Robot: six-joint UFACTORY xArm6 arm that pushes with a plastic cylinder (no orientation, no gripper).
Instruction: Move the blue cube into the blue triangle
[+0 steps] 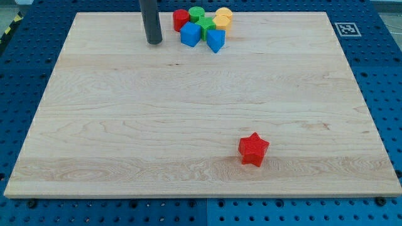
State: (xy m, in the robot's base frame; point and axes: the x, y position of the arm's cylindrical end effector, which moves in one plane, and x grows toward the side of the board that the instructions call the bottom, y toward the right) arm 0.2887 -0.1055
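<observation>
Nearest the view's bottom, a red star (253,149) sits alone on the wooden board (125,125), well apart from everything else. Far up at the view's top is a tight cluster: the blue cube (190,34) just beside the blue triangle (215,40), with a green block (205,26) between them (apparently touching both), then a red cylinder (181,19), a green cylinder (196,13) and yellow blocks (222,17). My tip (154,42), a bare rod holding nothing, rests near the cube's left.

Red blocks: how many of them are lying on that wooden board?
2. A red star sits alone near the view's bottom right. A red cylinder is at the left edge of the cluster at the view's top. More could hide behind that cluster.
</observation>
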